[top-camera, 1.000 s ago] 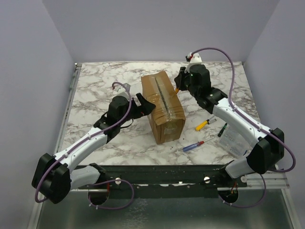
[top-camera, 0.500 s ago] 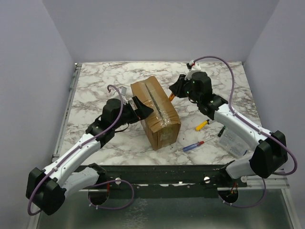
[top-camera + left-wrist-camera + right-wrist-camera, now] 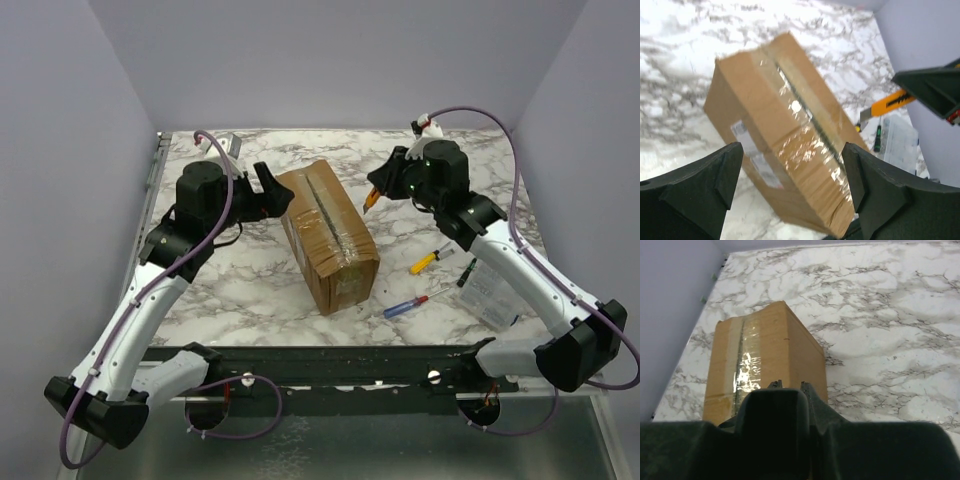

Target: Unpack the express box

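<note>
brown rectangular cardboard express box [image 3: 325, 235] with a white paper label [image 3: 760, 162], white stone-look tabletop [image 3: 220, 290] veined grey like marble, orange box cutter [image 3: 890, 102]

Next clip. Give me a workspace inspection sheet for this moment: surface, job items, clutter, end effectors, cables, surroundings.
Surface: marble-pattern table, no spills seen.
Job's things: express box askew mid-table, flaps closed, taped seam up, white label on its side.
Clutter: yellow screwdriver, red-and-blue screwdriver, clear plastic case, all right of the box.
End effectors: left end effector open beside the box's far corner; right end effector shut on an orange utility knife.
Cables: purple cables loop off both arms, clear of the box.
Surroundings: plain lilac walls; nothing else seen.
</note>
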Action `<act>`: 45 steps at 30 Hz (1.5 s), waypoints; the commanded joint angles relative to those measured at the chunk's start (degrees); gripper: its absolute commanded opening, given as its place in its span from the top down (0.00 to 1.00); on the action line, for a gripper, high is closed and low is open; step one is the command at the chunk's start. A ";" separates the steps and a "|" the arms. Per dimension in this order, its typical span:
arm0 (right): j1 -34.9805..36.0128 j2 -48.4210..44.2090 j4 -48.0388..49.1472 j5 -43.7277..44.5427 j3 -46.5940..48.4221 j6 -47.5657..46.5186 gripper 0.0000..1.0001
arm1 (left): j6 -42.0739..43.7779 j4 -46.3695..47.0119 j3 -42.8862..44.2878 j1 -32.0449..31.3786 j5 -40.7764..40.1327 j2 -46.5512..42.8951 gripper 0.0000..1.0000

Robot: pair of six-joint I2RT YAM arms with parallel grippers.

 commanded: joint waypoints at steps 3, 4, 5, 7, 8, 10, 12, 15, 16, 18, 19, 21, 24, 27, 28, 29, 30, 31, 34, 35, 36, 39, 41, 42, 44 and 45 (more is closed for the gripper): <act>-0.11 -4.82 -5.22 -2.90 6.08 -3.13 1.00 | 5.32 7.63 9.06 3.29 1.70 8.13 0.10; -0.11 -5.26 -4.88 -4.40 6.23 -4.01 0.99 | 5.54 8.60 10.57 4.11 4.32 10.01 0.09; -0.11 -5.39 -4.33 -6.62 6.55 -4.21 0.99 | 5.84 9.29 12.58 5.01 7.71 12.16 0.09; -0.11 -4.66 -3.03 -13.66 8.17 -4.02 0.99 | 5.67 10.82 15.91 6.32 12.58 15.07 0.10; -0.04 -3.85 -2.32 -16.59 9.13 -3.35 0.99 | 5.68 12.10 16.69 6.67 13.25 15.89 0.10; 0.12 -1.82 -1.19 -19.88 11.32 -2.01 0.99 | 7.09 13.50 17.46 6.90 10.13 16.93 0.10; 0.50 0.54 -1.03 -19.51 13.97 -1.95 0.99 | 8.66 13.68 17.61 7.08 4.05 17.99 0.15; 1.31 4.47 -0.55 -18.24 18.00 -2.20 0.99 | 11.18 13.83 18.71 7.79 1.92 21.82 0.24; 1.68 6.20 0.10 -17.45 19.00 -2.05 0.99 | 12.78 13.34 19.55 8.04 3.94 23.47 0.25; 2.58 9.12 0.98 -15.68 21.40 -2.14 0.99 | 15.29 13.15 19.68 8.35 6.43 25.90 0.22; 3.02 10.63 0.66 -14.30 22.86 -2.26 0.99 | 16.09 13.60 18.83 8.43 6.51 26.52 0.20; 3.66 14.29 -0.37 -12.86 26.50 -2.92 0.99 | 17.30 15.41 16.48 8.62 6.33 27.19 0.19; 4.29 19.46 -2.98 -10.88 32.17 -4.16 0.99 | 17.20 15.70 14.51 9.09 4.97 28.40 0.24; 5.22 22.74 -3.77 -6.81 35.76 -4.75 1.00 | 17.11 15.77 12.96 9.11 4.56 29.39 0.25; 5.51 23.40 -3.35 -4.87 36.03 -4.97 1.00 | 16.86 15.85 12.64 9.09 5.00 29.82 0.26; 5.97 23.67 -2.66 -2.98 36.04 -5.14 1.00 | 16.69 16.02 12.42 9.17 5.90 30.37 0.26; 6.30 24.02 -1.89 -0.36 35.86 -5.43 1.00 | 16.44 16.39 12.13 9.19 6.58 30.85 0.27; 6.65 24.42 -1.01 1.13 35.74 -5.79 1.00 | 16.03 16.59 11.91 9.15 6.89 31.34 0.28; 7.69 27.32 -1.34 6.05 37.84 -5.99 1.00 | 15.01 16.75 11.24 9.40 6.55 32.87 0.31; 8.07 28.64 -1.89 6.66 39.36 -6.28 1.00 | 14.79 16.72 11.07 9.52 6.83 33.40 0.32; 8.52 29.76 -2.24 8.34 40.62 -6.62 1.00 | 14.66 16.83 10.92 9.54 7.05 33.68 0.33; 9.99 31.41 -0.37 11.19 41.55 -7.37 1.00 | 14.05 16.79 10.09 9.55 6.97 33.93 0.36; 10.95 31.97 1.94 12.38 40.97 -7.67 1.00 | 12.71 17.06 9.26 9.55 6.63 33.67 0.39; 11.37 32.44 2.68 13.10 40.96 -7.95 1.00 | 12.07 17.16 8.80 9.55 6.59 33.58 0.41; 12.36 34.03 3.37 15.73 41.64 -9.54 1.00 | 10.74 17.83 7.83 9.54 6.69 33.48 0.45; 12.92 35.33 3.30 17.12 42.34 -10.60 1.00 | 10.27 17.98 7.55 9.53 6.86 33.66 0.46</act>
